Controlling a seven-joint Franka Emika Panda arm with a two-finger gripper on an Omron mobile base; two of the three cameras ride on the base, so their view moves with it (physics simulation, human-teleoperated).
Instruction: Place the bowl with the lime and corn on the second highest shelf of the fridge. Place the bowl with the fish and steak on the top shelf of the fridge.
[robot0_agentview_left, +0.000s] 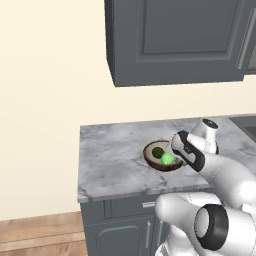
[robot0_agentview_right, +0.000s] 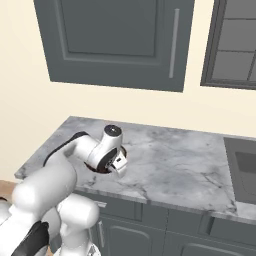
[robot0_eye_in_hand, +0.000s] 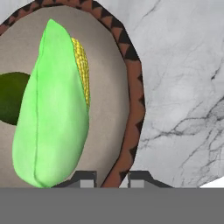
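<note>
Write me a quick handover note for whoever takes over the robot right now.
Gripper: jaws closed on the near rim of the brown bowl.
Bowl: sits on the marble counter, not lifted yet. It holds the corn and the lime, lying side by side.
Done: the grasp on this bowl's rim.
Left: lift it and set it on the fridge's second highest shelf, then put the fish and steak bowl on the top shelf.

No readable text, labels, brands, numbers or signs on any surface.
</note>
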